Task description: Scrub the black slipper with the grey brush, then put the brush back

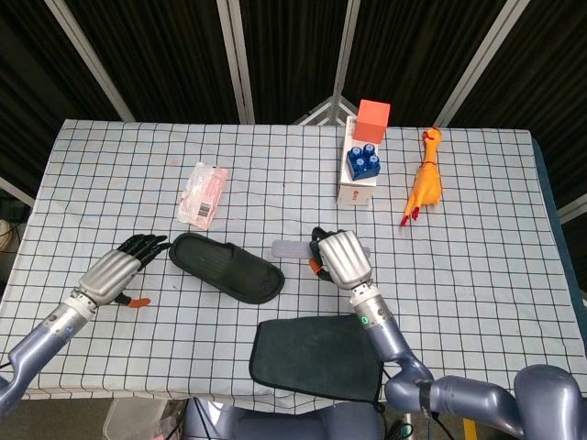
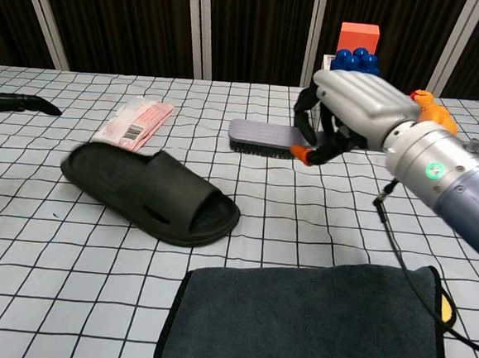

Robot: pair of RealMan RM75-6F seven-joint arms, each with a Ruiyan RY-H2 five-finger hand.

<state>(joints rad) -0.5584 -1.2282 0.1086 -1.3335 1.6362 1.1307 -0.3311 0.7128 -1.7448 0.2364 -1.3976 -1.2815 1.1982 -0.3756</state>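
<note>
right hand (image 1: 342,258) gripping grey brush (image 1: 292,249), black slipper (image 1: 225,267) beside
</note>
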